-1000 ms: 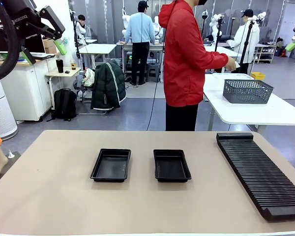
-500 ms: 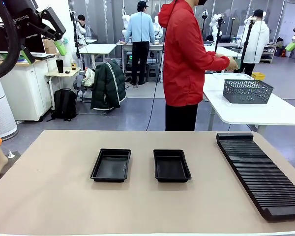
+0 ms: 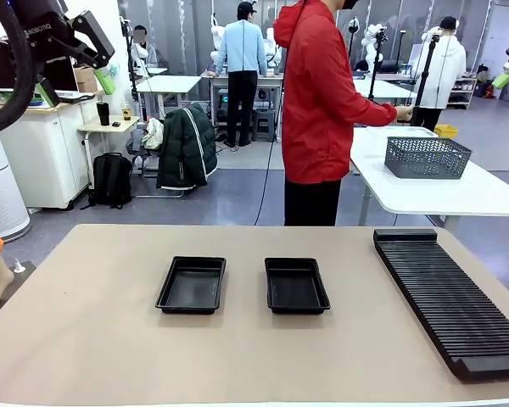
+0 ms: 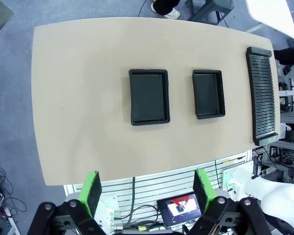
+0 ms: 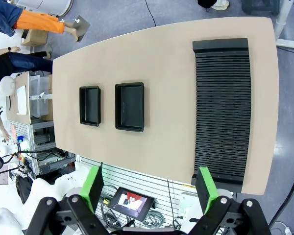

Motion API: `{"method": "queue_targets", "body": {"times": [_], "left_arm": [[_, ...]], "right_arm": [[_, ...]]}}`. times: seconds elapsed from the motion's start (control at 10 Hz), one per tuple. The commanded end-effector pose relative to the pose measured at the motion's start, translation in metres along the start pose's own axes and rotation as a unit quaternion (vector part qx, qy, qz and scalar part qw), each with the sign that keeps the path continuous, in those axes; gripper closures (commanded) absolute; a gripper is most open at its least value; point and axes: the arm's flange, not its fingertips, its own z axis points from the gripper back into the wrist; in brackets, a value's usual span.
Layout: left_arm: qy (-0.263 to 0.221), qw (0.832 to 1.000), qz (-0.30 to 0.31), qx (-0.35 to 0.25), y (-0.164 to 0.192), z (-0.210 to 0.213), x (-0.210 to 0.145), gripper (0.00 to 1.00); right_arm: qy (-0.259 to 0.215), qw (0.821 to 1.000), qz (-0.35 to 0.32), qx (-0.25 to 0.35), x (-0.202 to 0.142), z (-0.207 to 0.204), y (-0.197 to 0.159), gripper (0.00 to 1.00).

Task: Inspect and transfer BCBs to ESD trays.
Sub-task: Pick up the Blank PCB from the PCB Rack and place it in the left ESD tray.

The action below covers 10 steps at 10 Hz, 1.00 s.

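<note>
Left ESD tray point(image 3: 192, 285) and right ESD tray point(image 3: 296, 286) lie empty on the surface point(image 3: 85, 339); left claw point(image 4: 147, 188) and right claw point(image 5: 149, 183) hang high, wide open, empty. Risk: a board lowered askew may catch a raised rim.

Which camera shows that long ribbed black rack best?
The right wrist view: the rack lies whole, seen from above, ribs clear. The front view crops it at the picture's edge; the left wrist view shows it whole but small.
</note>
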Motion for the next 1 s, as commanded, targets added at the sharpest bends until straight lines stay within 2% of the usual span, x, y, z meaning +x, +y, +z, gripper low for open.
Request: {"method": "queue_targets", "body": {"times": [0.0, 0.5, 0.9], "left_arm": [[0.001, 1.000, 0.000, -0.001, 0.000, -0.001, -0.001, 0.00], [0.000, 1.000, 0.000, 0.000, 0.000, 0.000, 0.000, 0.00], [-0.033, 0.998, 0.016, -0.050, 0.035, -0.005, 0.007, 0.00]], "right_arm": [[0.000, 1.000, 0.000, 0.003, -0.002, -0.001, 0.000, 0.00], [0.000, 1.000, 0.000, 0.003, -0.002, -0.001, 0.000, 0.00], [0.000, 1.000, 0.000, 0.003, -0.002, -0.001, 0.000, 0.00]]}}
